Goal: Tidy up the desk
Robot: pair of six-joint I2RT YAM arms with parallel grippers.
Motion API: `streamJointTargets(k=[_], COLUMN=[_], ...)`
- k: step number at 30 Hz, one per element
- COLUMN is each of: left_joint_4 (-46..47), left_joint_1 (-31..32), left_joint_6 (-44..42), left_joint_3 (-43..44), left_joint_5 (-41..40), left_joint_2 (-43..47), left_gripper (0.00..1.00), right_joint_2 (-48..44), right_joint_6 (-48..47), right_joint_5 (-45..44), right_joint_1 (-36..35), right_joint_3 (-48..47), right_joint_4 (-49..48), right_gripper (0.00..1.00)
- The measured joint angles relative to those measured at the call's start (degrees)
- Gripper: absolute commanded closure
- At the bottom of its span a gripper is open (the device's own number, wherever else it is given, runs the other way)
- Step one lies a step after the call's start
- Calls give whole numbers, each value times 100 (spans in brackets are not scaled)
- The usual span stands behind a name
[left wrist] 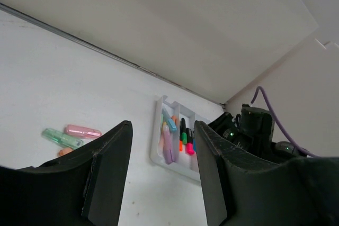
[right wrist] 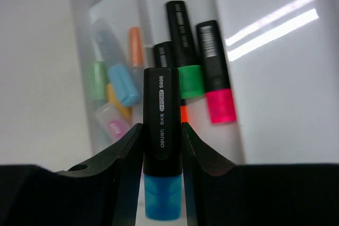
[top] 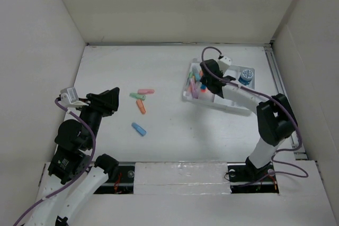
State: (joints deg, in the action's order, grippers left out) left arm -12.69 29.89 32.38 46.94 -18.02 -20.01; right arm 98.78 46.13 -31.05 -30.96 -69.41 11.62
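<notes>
- Top external view: the desk (top: 132,67) fills the middle of the frame, a big flat white surface with white walls around it.
- My left gripper (top: 112,99) hangs over the left part of the desk. On the left wrist cam the left gripper (left wrist: 163,130) has its jaws spread apart and nothing sits between them.
- My right gripper (top: 204,80) is in the upper right of the frame, right over the white tray (top: 186,97).
- Right wrist cam is the clear one: the right gripper (right wrist: 162,136) is clamped on a blue-capped highlighter (right wrist: 161,99), with a finger pressing each side of the black barrel and the blue cap at the bottom of the frame.
- Behind it in the tray (right wrist: 79,51) I can see a green-capped marker (right wrist: 183,51) and a pink-capped marker (right wrist: 214,62) lying side by side, plus a blurry pile of pastel ones in the compartment to their left.
- Loose on the desk near the middle: a pink marker (top: 146,91), a green marker (top: 137,96) and an orange marker (top: 141,107) bunched close together, with a blue marker (top: 139,129) lower down and apart from them.
- A round blue thing (top: 245,76) sits at the tray's right end; can't tell what it is.
</notes>
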Motion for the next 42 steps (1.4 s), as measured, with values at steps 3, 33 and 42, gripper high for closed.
streamJointTargets(k=[3, 33, 42], left_joint_4=[0, -70, -142], left_joint_1=[0, 0, 0], left_joint_6=[0, 76, 144], left_joint_3=[0, 0, 0], left_joint_5=[0, -256, -476], left_joint_2=[0, 0, 0], left_gripper=[54, 55, 54], right_joint_2=[44, 1578, 2216], right_joint_6=[-17, -1453, -1663], right_joint_5=[116, 1191, 826], right_joint_1=[450, -3834, -4144], right_joint_3=[282, -426, -1003], right_joint_4=[-52, -1954, -1528], right_gripper=[85, 30, 45])
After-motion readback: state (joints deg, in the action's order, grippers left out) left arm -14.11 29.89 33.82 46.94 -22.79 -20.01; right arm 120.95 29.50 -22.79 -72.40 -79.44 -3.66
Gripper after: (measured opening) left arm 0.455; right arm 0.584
